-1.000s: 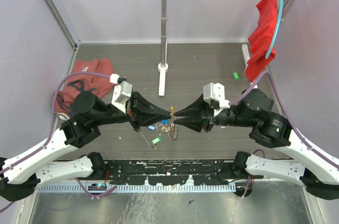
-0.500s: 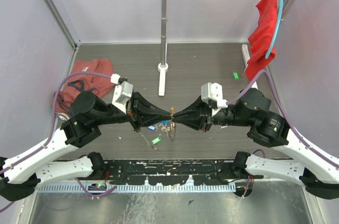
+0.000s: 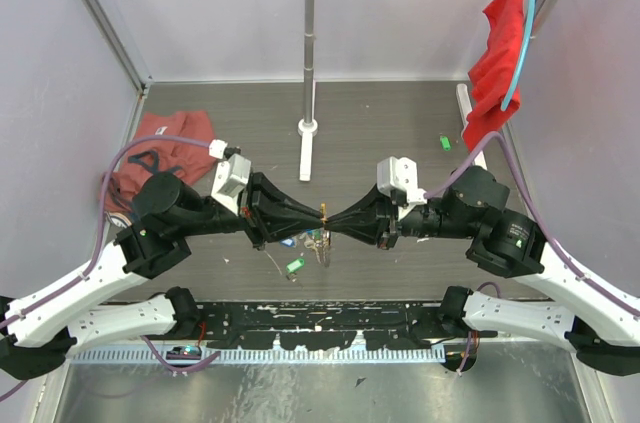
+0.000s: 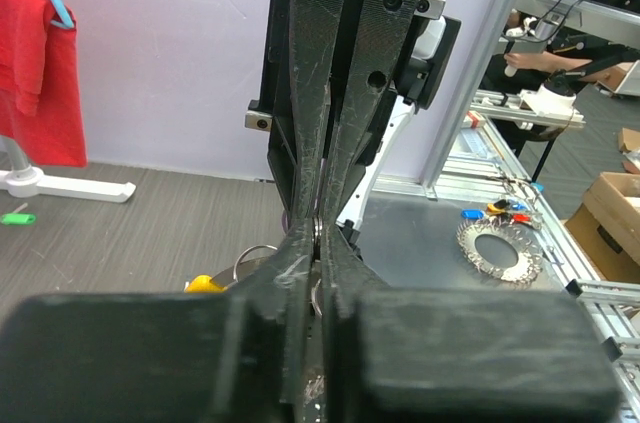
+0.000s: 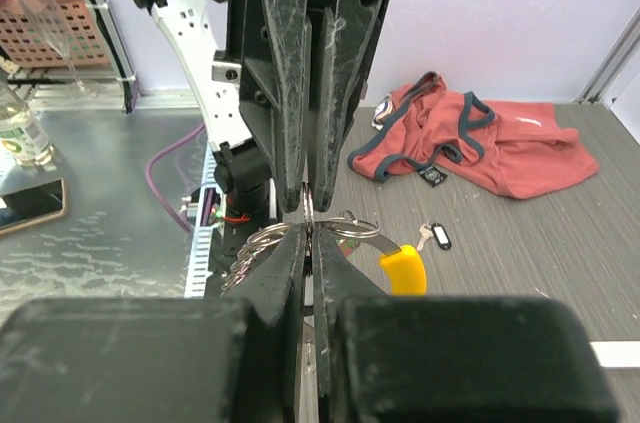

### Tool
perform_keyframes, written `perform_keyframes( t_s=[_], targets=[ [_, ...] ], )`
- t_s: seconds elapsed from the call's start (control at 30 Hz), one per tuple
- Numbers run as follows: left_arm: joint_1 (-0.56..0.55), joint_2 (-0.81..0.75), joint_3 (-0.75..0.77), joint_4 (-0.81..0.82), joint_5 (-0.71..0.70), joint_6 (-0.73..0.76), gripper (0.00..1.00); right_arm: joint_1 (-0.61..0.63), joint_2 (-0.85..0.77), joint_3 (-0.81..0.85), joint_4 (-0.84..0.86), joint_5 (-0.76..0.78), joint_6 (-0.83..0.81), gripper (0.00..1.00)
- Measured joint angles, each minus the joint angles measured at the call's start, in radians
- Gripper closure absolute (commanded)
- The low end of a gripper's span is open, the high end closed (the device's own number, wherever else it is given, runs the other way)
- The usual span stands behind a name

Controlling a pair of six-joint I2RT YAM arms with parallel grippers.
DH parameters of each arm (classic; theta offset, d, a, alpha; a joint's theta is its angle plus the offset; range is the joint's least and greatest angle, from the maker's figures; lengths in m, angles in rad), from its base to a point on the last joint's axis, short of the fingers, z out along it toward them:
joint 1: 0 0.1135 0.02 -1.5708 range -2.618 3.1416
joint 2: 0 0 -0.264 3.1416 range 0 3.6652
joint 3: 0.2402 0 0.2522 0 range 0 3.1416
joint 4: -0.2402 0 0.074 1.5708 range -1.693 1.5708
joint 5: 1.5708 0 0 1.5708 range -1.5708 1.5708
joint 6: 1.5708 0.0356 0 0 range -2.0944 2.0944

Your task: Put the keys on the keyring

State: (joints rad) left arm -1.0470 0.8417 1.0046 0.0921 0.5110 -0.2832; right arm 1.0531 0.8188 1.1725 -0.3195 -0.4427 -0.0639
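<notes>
A pink basket stands off to the side in the right wrist view; what it holds cannot be made out.

The left gripper and right gripper meet tip to tip above the middle of the desk. Each has its jaws closed to a slit on the thin wire of the keyring. The ring hangs below the joined tips, off the desk, its silvery coils looping down and its yellow section to one side. Whether a key is also pinched between the tips cannot be told.

On the desk just beside the ring lie a blue-tagged key and a green-tagged key. A black-tagged key lies near them, and another green tag sits well apart toward the far right.

A rack post rises behind the grippers. A red garment is heaped at the far left, and a red cloth hangs from the rack's right end. Both arms shade the ring from above, hiding most of its loop.
</notes>
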Motion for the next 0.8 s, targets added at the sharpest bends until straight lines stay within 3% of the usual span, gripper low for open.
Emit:
perform_keyframes(
  t_s=[0.1,0.23,0.57,0.8],
  targets=[
    [0.0,-0.002,0.0,-0.009,-0.006,0.007,0.59,0.0,0.009,0.017,-0.048,0.005,-0.014,0.99],
    [0.0,-0.014,0.013,-0.08,-0.03,0.044,0.47,0.0,0.05,0.077,-0.163,0.021,-0.043,0.99],
    [0.0,-0.026,0.094,-0.296,-0.095,0.16,0.29,0.0,0.183,0.267,-0.48,0.087,-0.101,0.99],
    [0.0,0.011,0.098,-0.364,-0.101,0.198,0.41,0.0,0.237,0.328,-0.605,0.107,-0.108,0.99]
  ],
)
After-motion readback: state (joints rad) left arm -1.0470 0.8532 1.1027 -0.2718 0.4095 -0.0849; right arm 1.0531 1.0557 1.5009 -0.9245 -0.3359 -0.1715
